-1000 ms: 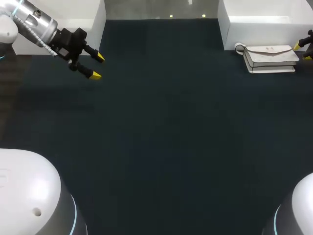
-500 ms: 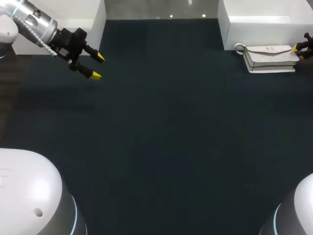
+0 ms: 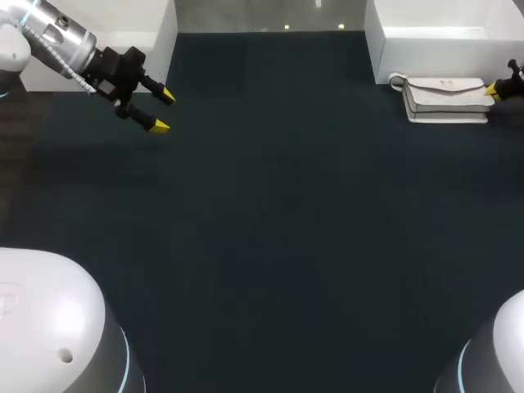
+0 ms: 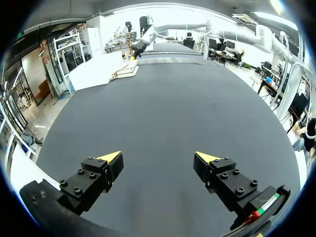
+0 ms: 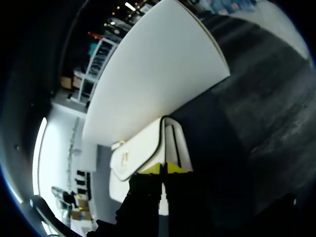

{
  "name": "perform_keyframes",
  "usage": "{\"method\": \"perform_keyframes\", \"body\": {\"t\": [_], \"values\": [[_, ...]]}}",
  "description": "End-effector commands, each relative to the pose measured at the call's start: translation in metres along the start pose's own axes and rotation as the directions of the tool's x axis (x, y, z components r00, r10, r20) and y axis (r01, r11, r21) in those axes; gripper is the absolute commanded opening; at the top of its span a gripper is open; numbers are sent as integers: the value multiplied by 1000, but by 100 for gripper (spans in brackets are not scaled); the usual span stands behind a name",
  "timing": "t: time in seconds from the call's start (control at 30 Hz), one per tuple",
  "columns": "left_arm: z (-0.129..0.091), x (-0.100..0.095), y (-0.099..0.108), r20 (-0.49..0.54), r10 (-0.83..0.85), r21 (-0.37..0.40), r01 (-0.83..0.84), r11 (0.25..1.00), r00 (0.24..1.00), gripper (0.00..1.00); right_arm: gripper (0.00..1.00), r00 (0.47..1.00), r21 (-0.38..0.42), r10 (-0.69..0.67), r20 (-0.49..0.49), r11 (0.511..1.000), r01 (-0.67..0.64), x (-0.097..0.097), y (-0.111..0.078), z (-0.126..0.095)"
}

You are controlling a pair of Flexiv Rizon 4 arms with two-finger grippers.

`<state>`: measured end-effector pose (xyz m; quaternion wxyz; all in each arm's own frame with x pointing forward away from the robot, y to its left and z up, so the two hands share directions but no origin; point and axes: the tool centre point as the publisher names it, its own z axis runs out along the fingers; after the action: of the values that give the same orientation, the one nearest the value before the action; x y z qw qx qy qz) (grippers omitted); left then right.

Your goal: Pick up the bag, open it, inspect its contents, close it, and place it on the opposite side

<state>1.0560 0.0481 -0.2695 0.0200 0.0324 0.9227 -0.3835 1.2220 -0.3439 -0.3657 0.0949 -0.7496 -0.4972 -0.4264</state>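
Observation:
A white handbag [image 3: 446, 98] lies on its side at the table's far right, against a white box. My right gripper [image 3: 494, 90] comes in from the right edge and meets the bag's right end. In the right wrist view its yellow tips [image 5: 164, 169] are pressed together, shut on the near edge of the bag [image 5: 143, 153] where the flap meets the body. At the far left my left gripper [image 3: 162, 111] hangs above the table, open and empty. In the left wrist view its fingers [image 4: 158, 158] stand wide apart, with the bag [image 4: 126, 71] far across the table.
A white box [image 3: 446, 33] stands right behind the bag at the back right. Another white box [image 3: 123, 37] sits at the back left, behind my left gripper. The dark table top [image 3: 270, 229] stretches between the two arms.
The right gripper's fingers have come together at the bag's end. The bag has shifted slightly left. The left arm has not moved.

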Motion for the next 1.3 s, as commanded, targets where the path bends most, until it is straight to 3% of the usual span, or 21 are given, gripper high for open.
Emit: {"method": "perform_keyframes", "body": {"t": [0.03,0.33,0.9,0.97,1.03,1.3], "values": [[1,0,1,2,1,3,-1,1000,1000,100,0,998,547,15,-59,837,20,-2,1,3],[1,0,1,2,1,3,-1,1000,1000,100,0,994,548,2,-105,835,56,15,-18,2],[1,0,1,2,1,3,-1,1000,1000,100,0,990,579,1,-141,811,82,26,-47,12],[1,0,1,2,1,3,-1,1000,1000,100,22,990,582,2,-140,809,81,26,-48,12],[1,0,1,2,1,3,-1,1000,1000,100,31,990,585,1,-138,807,81,25,-46,10],[1,0,1,2,1,3,-1,1000,1000,100,33,993,598,-10,-116,797,78,22,-42,2]]}}
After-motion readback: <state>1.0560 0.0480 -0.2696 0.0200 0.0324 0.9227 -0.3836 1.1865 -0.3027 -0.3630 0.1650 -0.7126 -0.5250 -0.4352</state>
